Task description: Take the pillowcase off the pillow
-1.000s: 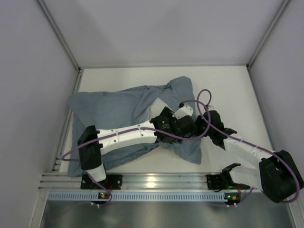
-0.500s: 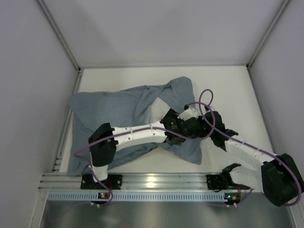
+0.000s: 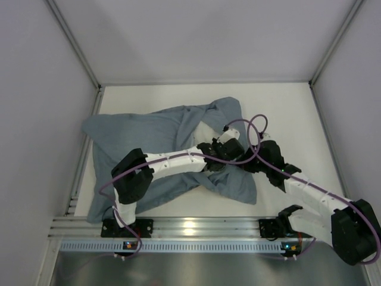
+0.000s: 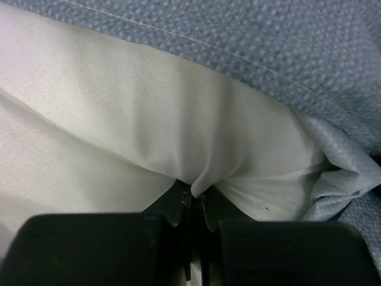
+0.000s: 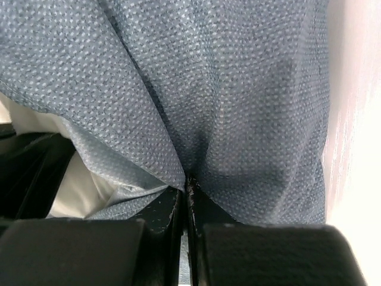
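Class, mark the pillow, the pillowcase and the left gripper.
pillow (image 4: 119,107): left wrist view, bare white face.
pillowcase (image 5: 238,89): right wrist view, blue fold.
left gripper (image 4: 191,201): left wrist view, between its fingertips.

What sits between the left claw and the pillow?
Nothing: the left wrist view shows the left claw pinching bare pillow fabric, with the pillowcase edge beyond.
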Action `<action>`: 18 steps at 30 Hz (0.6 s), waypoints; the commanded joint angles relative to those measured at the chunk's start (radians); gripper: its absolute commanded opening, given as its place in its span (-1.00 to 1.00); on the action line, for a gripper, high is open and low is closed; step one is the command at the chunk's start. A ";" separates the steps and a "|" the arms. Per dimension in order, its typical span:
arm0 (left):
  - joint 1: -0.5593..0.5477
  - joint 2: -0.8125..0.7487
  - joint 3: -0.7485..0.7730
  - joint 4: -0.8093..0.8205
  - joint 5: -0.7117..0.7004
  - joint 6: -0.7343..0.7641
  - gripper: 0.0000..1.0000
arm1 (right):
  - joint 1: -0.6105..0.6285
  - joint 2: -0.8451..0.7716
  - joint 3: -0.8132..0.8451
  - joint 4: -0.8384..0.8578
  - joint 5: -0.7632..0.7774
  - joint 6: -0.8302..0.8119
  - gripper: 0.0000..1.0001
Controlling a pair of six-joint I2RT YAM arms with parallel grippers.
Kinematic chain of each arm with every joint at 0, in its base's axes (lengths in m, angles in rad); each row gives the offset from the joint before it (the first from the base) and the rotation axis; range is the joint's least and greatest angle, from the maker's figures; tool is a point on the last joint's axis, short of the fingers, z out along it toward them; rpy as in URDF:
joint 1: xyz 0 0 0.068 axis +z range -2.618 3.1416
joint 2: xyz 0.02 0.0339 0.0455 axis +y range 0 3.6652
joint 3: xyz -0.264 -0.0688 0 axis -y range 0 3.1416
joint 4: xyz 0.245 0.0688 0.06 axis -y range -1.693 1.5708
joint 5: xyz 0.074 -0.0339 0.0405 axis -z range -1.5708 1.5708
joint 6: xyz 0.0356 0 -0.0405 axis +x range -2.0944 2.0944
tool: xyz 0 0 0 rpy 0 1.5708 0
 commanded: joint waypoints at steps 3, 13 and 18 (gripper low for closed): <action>0.072 -0.053 -0.071 0.065 0.080 -0.021 -1.00 | 0.014 -0.002 0.002 -0.025 0.013 -0.021 -1.00; 0.272 -0.435 0.007 -0.035 0.227 -0.048 -1.00 | 0.017 0.014 -0.031 0.001 0.044 -0.022 -1.00; 0.290 -0.483 0.091 -0.076 0.266 -0.088 -1.00 | 0.050 0.026 -0.063 0.032 0.079 -0.015 -1.00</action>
